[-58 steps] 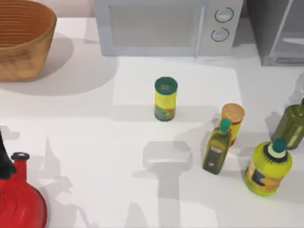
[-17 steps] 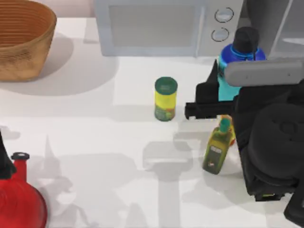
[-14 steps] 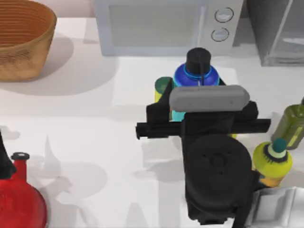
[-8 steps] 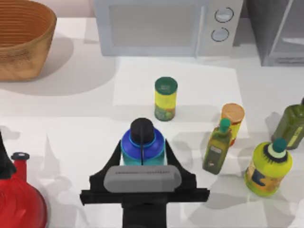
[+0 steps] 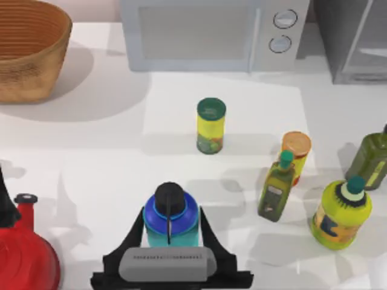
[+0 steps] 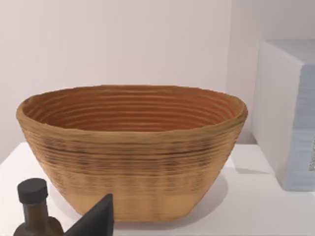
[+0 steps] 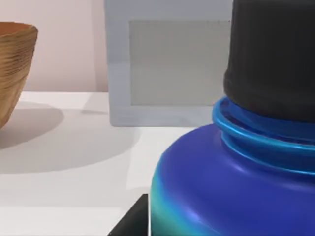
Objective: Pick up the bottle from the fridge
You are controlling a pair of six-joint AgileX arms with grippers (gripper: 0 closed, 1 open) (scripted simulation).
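Holding the bottle (image 5: 170, 219) near the desk's front edge, the right gripper (image 5: 169, 240) has its fingers closed on the blue body.
Risk: a loosened grip could let it slip and topple; fridge (image 5: 354, 39) at back-right corner.

1. Fridge (image 5: 357, 42): cut off by top and right edges of the top view.
2. Red kettle (image 5: 24, 254): cut by left and bottom edges.
3. Right gripper (image 5: 171, 241): fingers clamp the bottle (image 5: 170, 220), whose lower body is hidden between them.
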